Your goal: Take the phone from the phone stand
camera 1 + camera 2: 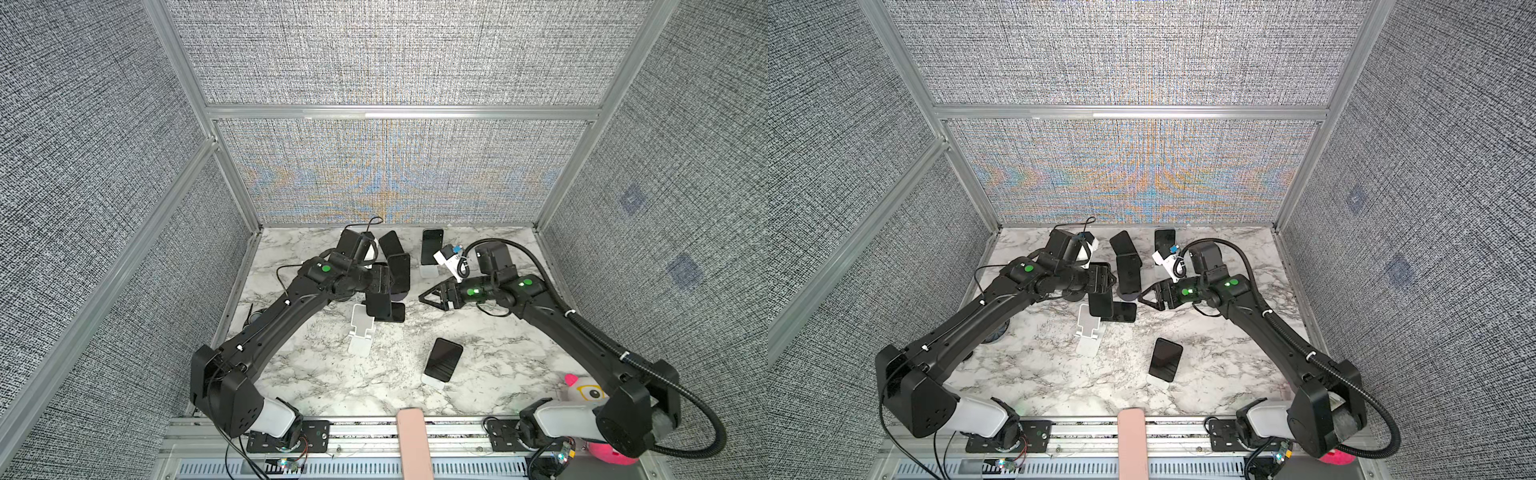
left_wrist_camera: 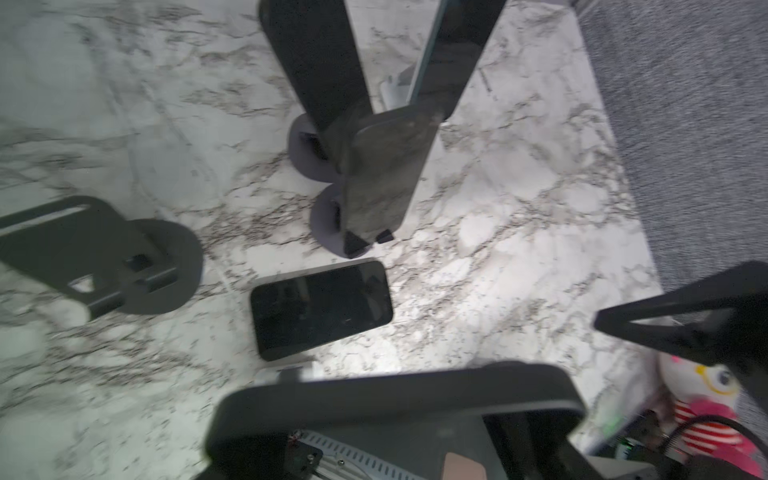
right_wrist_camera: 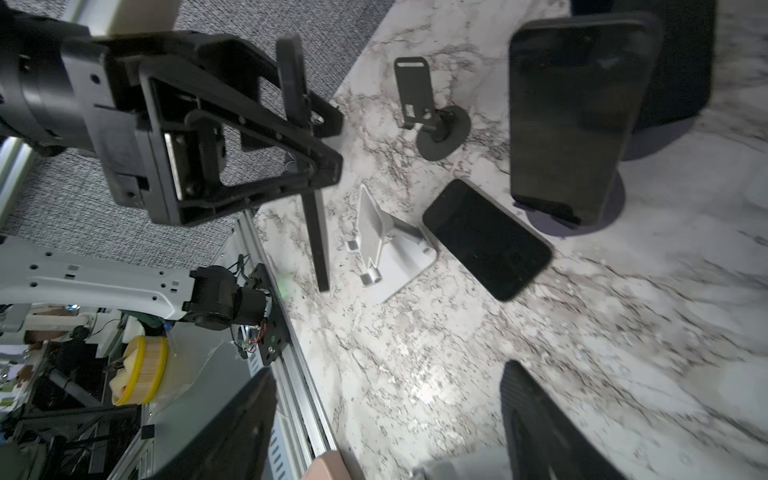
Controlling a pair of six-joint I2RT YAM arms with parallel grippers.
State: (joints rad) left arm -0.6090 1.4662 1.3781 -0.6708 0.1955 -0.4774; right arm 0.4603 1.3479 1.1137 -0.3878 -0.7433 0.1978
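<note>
Marble-patterned tabletop carries everything. At the front edge a pale pink bar reaches in over the rail. A plush toy sits in the near right corner behind the right arm's base. A little further in, right of centre, a dark phone leans on a low white base.

Further in, left of centre, the white stand has an empty cradle. The left gripper is clamped on the black phone, one finger on each long edge. The phone hangs upright just beside the stand and apart from it. Whether its lower end touches the marble I cannot tell. A second phone lies flat, screen up, just beside the stand on its other side.

At about the same depth, to the right, the right gripper hovers with its fingers spread apart and nothing between them, pointing toward the left gripper.

Beyond these, a phone on a round dark foot stands just behind the flat one, with another leaning phone behind it. In the right wrist view an empty black stand shows past the white one. Farthest back, near the rear wall, a last phone leans on a pale holder.
</note>
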